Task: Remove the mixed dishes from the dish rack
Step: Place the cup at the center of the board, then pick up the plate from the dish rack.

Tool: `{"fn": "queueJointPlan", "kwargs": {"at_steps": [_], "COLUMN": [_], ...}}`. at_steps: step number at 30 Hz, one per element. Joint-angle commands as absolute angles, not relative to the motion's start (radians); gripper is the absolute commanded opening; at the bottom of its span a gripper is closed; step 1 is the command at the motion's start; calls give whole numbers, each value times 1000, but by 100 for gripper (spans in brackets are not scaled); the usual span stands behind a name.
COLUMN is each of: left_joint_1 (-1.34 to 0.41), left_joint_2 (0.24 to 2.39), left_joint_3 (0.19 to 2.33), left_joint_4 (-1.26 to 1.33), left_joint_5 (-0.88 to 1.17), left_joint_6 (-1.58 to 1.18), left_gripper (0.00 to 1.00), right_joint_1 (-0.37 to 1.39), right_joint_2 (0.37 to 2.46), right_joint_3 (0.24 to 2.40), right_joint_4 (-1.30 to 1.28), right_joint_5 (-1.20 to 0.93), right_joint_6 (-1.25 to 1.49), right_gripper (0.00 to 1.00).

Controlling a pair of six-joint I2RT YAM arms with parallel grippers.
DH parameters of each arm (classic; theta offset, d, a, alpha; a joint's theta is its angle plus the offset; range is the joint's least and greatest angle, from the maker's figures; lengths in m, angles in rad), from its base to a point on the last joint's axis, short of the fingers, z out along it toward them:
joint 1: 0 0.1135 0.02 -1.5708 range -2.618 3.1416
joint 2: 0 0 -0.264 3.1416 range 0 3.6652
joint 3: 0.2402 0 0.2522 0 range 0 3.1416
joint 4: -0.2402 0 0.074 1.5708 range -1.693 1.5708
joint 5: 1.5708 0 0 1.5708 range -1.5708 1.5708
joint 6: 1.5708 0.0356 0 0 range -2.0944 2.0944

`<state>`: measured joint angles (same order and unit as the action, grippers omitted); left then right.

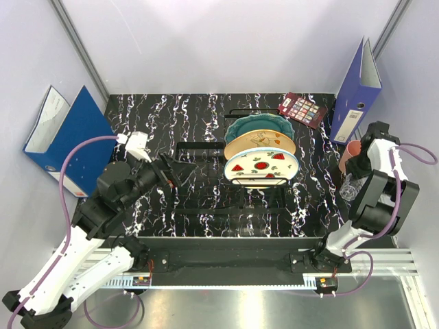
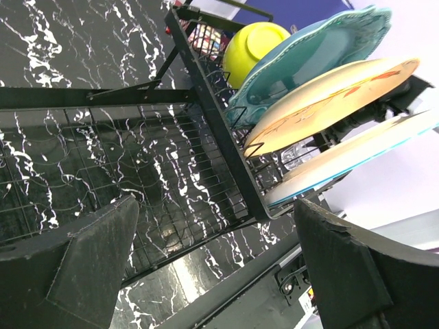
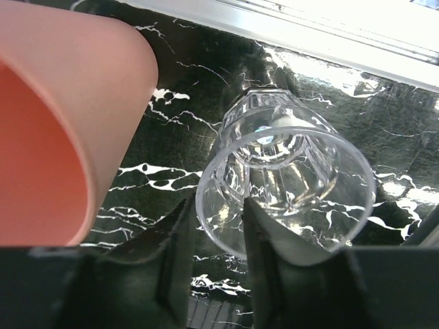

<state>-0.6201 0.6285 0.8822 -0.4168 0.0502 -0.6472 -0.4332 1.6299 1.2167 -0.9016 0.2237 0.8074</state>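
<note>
The black wire dish rack (image 1: 206,147) stands mid-table and holds three upright plates at its right end: teal scalloped (image 1: 257,125), cream floral (image 1: 257,142) and white with red fruit marks (image 1: 260,164). In the left wrist view the rack (image 2: 219,137) also holds a yellow-green bowl (image 2: 250,48) behind the teal plate (image 2: 309,55). My left gripper (image 1: 175,170) (image 2: 214,202) is open and empty over the rack's left part. My right gripper (image 1: 355,179) (image 3: 218,205) is partly open around the rim of the clear glass (image 3: 288,178), one finger inside it. The pink cup (image 3: 62,123) (image 1: 352,156) stands beside it.
A blue binder (image 1: 68,137) leans at the left wall and another (image 1: 357,89) at the right wall. A dark red patterned box (image 1: 302,108) lies at the back right. A metal rail (image 1: 226,257) runs along the near edge.
</note>
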Motion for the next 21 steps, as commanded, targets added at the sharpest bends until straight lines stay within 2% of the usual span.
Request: {"fn": "queueJointPlan", "kwargs": {"at_steps": [1,13,21], "left_joint_1": [-618,-618,-618], "left_joint_2": [637,630,629], "left_joint_3": [874,867,929], "left_joint_4": [-379,-387,-426], "left_joint_5": [77,31,-37], "left_joint_6": [-643,-634,-581], "left_gripper": [99,99,99], "right_joint_1": [-439,-385,-216], "right_joint_2": [1543,1293,1066], "right_joint_3": [1218,1249,1460], "right_joint_4": [-894,-945,-985], "right_joint_5": [244,166,146], "right_joint_6": [802,810,793], "right_gripper": [42,53,61]}}
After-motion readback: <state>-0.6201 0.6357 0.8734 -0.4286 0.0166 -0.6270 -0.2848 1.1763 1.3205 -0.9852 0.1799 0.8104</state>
